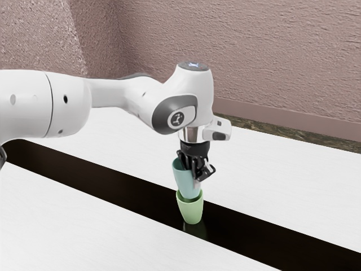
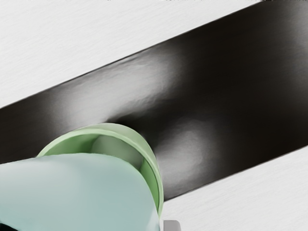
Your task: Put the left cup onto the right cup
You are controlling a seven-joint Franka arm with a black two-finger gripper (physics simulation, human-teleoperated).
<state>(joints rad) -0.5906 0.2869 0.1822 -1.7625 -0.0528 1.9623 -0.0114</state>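
A light green cup [image 1: 191, 208] stands upright on the black strip [image 1: 101, 178] of the table. A pale teal cup [image 1: 184, 180] sits tilted with its bottom inside the green cup's mouth. My gripper [image 1: 197, 167] is at the teal cup's upper rim, its black fingers closed over the rim wall. In the wrist view the teal cup [image 2: 77, 197] lies just under my hand, and the green cup's rim [image 2: 144, 149] curves around its lower end.
The black strip runs diagonally between two white table surfaces [image 1: 67, 231]. A brown textured wall [image 1: 271, 51] stands behind, with a baseboard [image 1: 282, 116] along the far edge.
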